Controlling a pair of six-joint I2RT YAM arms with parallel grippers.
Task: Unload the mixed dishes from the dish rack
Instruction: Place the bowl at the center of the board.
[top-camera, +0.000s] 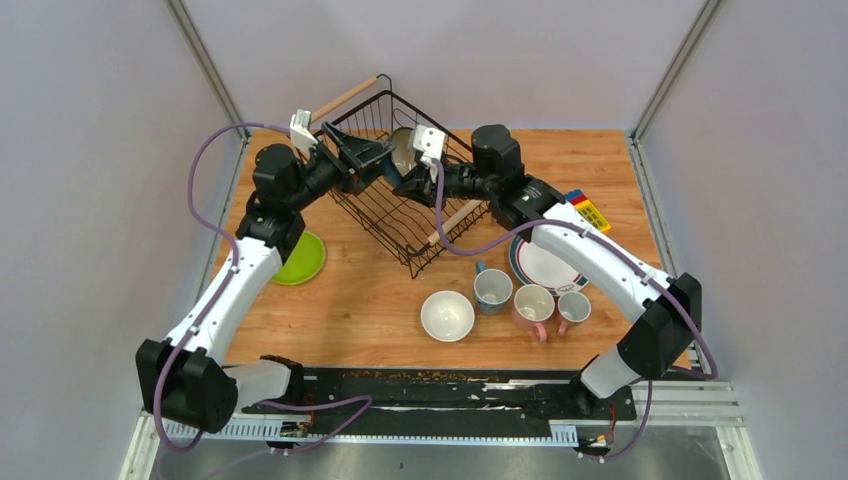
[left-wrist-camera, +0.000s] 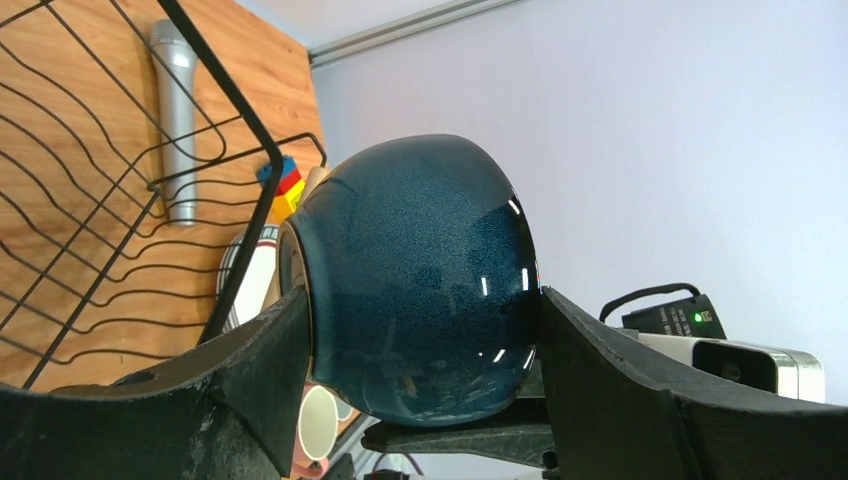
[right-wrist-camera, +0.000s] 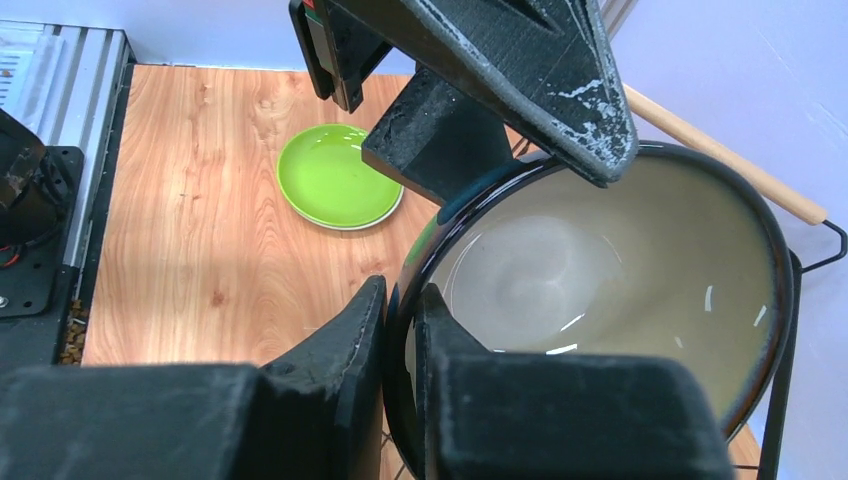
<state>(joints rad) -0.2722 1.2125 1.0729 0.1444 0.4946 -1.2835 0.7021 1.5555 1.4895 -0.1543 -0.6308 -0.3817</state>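
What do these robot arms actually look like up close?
The left arm and right arm are white tubes with chunky black joints and a looping purple cable. The left tool and right tool have matte black wedge-shaped fingers, scuffed whitish.

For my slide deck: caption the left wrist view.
Teal bowl clasped in the left gripper, dish rack and grey cylinder behind.

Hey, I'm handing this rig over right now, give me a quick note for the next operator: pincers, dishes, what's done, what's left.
Left pincer: shut across the teal bowl. Right pincer: shut on its rim. Both hold it at the dish rack.
Done, out on the table: lime-green plate, white bowl, blue-grey mug, pink mug, third mug, patterned plate.
Left: set this bowl down; no other dish shows in the rack.
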